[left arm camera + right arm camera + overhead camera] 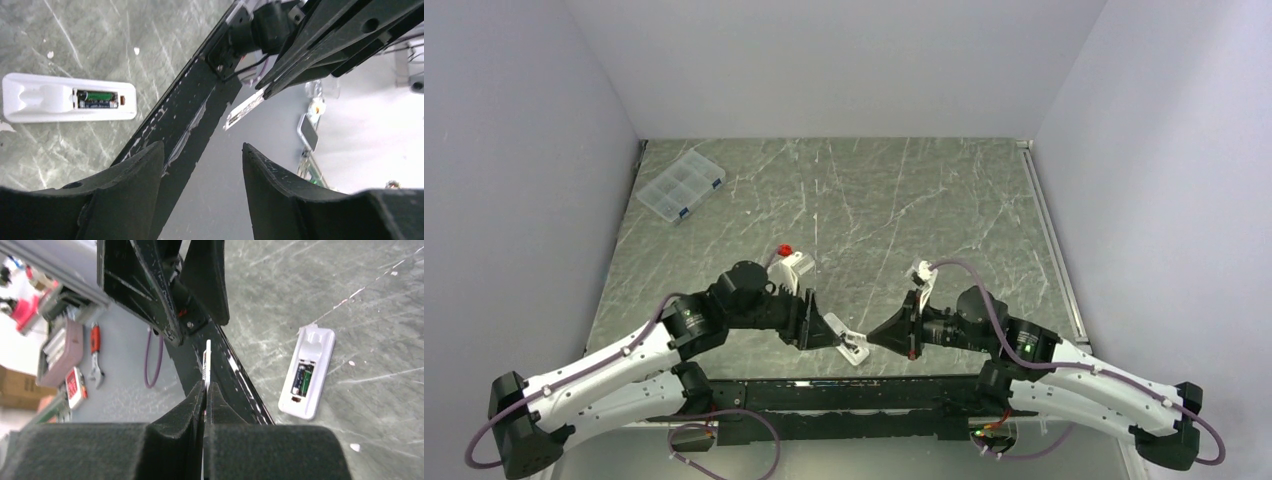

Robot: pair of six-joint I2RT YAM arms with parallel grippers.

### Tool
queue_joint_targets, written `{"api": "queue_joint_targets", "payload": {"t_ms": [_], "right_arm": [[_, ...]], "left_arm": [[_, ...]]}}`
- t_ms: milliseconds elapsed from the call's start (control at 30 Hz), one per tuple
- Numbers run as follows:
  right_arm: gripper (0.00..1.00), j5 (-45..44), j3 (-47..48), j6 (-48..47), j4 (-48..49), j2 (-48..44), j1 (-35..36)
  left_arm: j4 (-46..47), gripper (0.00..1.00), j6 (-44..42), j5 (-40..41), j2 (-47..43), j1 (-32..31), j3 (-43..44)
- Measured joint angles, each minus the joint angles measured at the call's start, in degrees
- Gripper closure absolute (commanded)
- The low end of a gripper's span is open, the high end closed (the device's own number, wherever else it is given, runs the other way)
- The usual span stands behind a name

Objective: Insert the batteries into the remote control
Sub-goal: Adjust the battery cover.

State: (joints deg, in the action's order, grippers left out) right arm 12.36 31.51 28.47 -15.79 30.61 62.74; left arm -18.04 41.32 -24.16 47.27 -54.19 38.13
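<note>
— While the left gripper point(201, 150) hangs over the near edge of the table point(874, 190), how do its jaws stand?

— Spread wide, with nothing between them. Only the black rail point(185, 120) and the floor beyond show through the gap.

— And the right gripper point(206, 390)?

— Pressed closed on a thin white cover piece point(207, 352). It is held edge-on and sticks out past the fingertips toward 12 o'clock in the right wrist view.

— Where is the remote control point(50, 97)?

— Flat on the grey marbled top, back side up, at about 6 o'clock of the table and close to the rail. It sits at 9 o'clock in the left wrist view and 3 o'clock in the right one. Neither gripper's fingers touch it.

— The batteries point(97, 98)?

— Both lie in the remote's recess, side by side along its length, one showing green. The recess is uncovered.

— Anything else on the table?

— A clear compartment box point(681, 185) with blue clips, out at 10 o'clock and well apart from the arms.
</note>
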Motion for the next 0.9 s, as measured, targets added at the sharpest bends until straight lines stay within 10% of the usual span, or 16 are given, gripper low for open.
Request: {"api": "queue_joint_targets", "payload": {"t_ms": [900], "right_arm": [[1.0, -9.3, -22.3, 28.0, 47.1, 1.7, 0.0]], "left_arm": [[31.9, 0.59, 21.1, 11.0, -10.9, 0.1, -17.7]]}}
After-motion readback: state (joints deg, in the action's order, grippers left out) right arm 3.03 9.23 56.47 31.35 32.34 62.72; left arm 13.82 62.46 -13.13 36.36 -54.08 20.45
